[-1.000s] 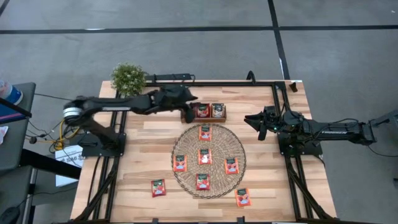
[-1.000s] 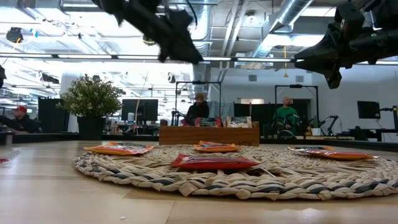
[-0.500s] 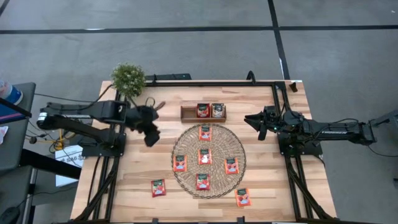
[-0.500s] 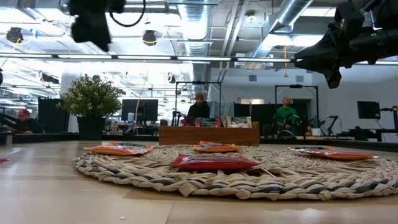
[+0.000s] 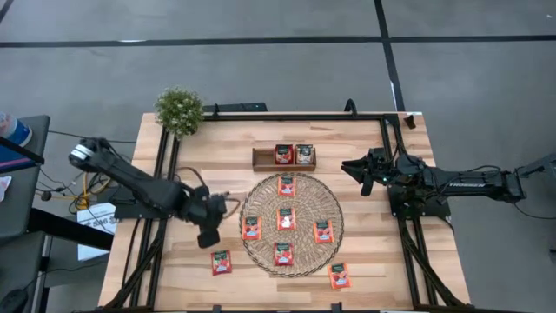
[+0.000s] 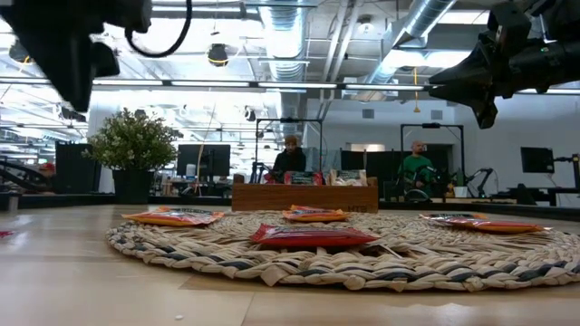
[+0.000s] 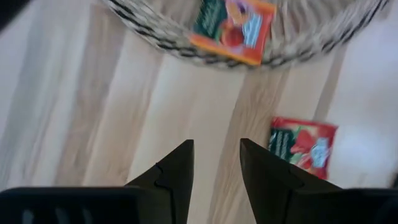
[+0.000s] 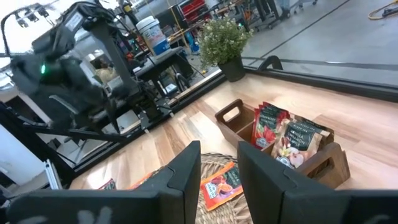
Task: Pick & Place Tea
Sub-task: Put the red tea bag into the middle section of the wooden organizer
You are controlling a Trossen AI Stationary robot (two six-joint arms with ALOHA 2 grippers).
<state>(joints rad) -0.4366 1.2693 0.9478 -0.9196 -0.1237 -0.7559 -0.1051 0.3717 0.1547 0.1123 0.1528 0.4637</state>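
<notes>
Two sachets lie beyond the mat's edge.

Sachets on mat: five red-orange tea sachets with dark green top bands lay flat on the round woven mat at the frame's centre, one at its top, one in the middle, one at left, one at right, one at the bottom.
Sachets off mat: one sachet lay flat on the bare wood at lower left, another at lower right just off the mat's edge.
Sachets in tray: two stood upright side by side in the wooden tray above the mat, a red one left, a paler one right.
</notes>
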